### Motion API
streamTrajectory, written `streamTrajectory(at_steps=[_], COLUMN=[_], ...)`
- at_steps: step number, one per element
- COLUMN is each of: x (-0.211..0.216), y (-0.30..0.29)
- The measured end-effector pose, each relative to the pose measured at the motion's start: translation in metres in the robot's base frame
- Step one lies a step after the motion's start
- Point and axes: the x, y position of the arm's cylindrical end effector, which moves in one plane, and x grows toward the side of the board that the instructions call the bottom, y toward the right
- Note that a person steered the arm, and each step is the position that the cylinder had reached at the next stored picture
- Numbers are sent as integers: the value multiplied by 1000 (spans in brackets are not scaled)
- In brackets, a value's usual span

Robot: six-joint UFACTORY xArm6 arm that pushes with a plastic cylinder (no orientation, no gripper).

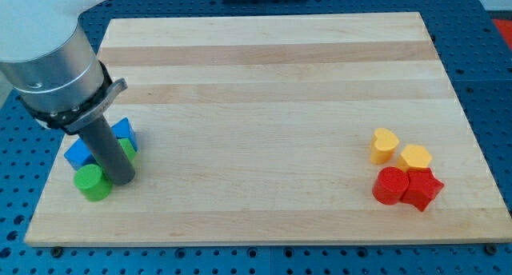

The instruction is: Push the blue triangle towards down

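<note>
1. Our tip [122, 179] stands near the desk's [264, 83] lower left corner, among a tight cluster of blocks.
2. We carry no claw, only a rod; nothing is pinched.
3. The blue triangle [124, 132] sits just above our tip, partly hidden by the rod.
4. A blue block [78, 154] lies left of the rod, a green cylinder [93, 182] lower left, and a green block [128, 150] peeks out at the right.
5. Near the lower right corner: yellow heart [385, 145], yellow block [416, 157], red cylinder [391, 185], red star [423, 189].

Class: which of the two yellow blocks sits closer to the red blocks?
The yellow block at the view's right, touching the red blocks; the yellow heart stands farther up-left.
</note>
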Motion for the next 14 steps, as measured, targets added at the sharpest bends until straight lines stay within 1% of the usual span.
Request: streamTrajectory(at_steps=[1, 2, 3, 5, 6, 7, 9, 12, 13, 14], x=[-24, -54, -95, -128, -114, -82, -111, -82, -50, -39], y=[2, 43, 54, -17, -61, -101, -39, 40, 36, 21])
